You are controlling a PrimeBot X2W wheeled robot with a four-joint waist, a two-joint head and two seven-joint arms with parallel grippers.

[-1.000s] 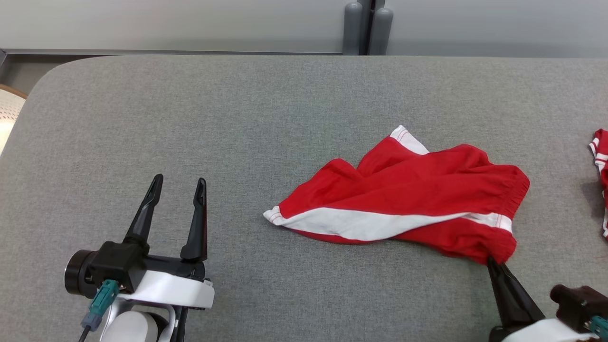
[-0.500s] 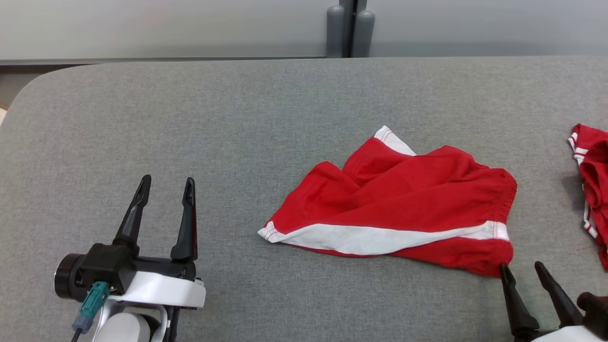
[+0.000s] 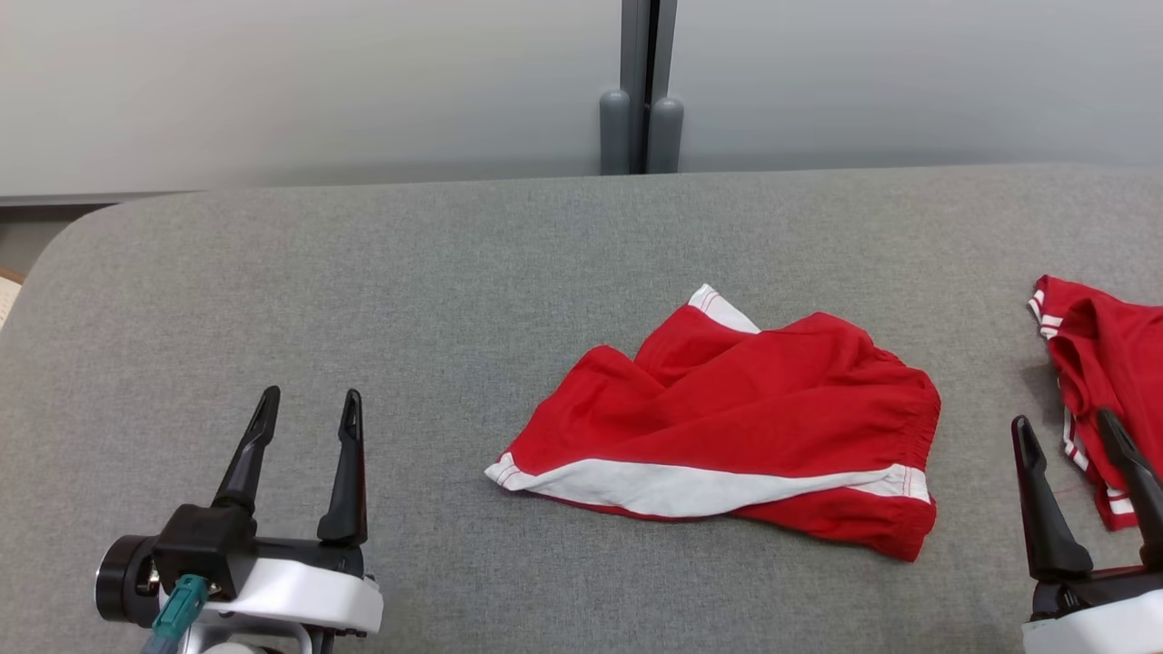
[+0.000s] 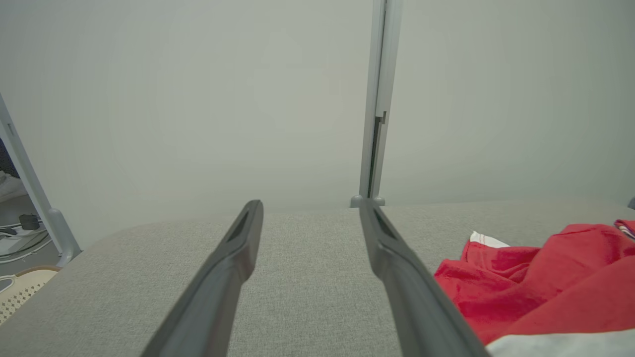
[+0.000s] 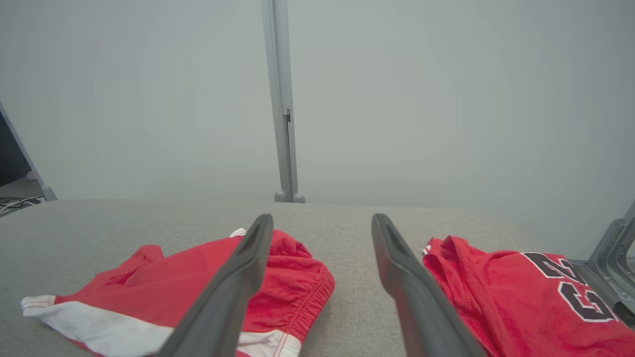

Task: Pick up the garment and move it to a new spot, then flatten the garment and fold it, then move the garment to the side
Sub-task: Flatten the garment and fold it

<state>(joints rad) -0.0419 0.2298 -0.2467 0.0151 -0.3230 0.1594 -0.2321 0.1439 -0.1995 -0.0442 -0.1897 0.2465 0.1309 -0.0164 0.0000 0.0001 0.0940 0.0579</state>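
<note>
Fingers of left gripper (image 3: 310,396): spread wide, holding nothing, at 8 o'clock over the grey worktop (image 3: 363,272). Fingers of right gripper (image 3: 1063,420): likewise wide and empty, at 4 o'clock. Item 1, red shorts (image 3: 727,409): white side stripe, elastic waistband toward 3 o'clock, lying crumpled just off centre, clear of both grippers. Item 2, red jersey (image 3: 1104,354): dark numerals, at 3 o'clock on the worktop.

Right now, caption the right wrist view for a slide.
Open right gripper aimed between crumpled red-and-white shorts and a red numbered jersey on the grey table.
</note>
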